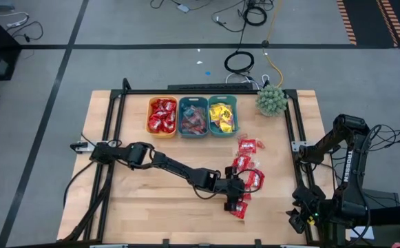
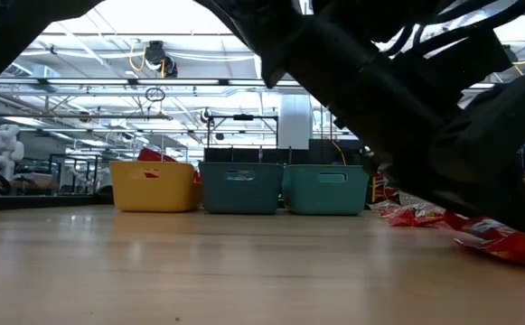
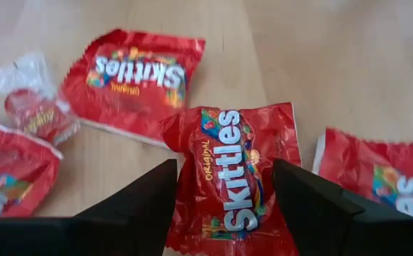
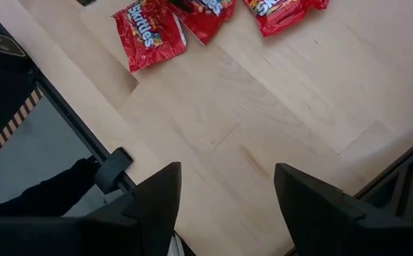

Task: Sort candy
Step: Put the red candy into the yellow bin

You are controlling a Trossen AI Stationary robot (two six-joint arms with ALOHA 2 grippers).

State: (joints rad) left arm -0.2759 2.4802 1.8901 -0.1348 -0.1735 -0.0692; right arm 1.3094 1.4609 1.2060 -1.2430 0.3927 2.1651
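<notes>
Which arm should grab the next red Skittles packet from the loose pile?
The left. Its hand is open over the pile with a red Skittles packet between its fingers, ready to close. The right hand is parked near the table's right edge, open over bare wood, away from the packets.

Wooden table (image 1: pixel 151 186) holds bins (image 1: pixel 192 116) (three), candy (image 1: pixel 248 146), plant (image 1: pixel 271 100).

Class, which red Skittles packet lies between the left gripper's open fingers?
The crumpled packet with its label running lengthwise sits inside the left gripper; the others lie outside its fingers.
</notes>
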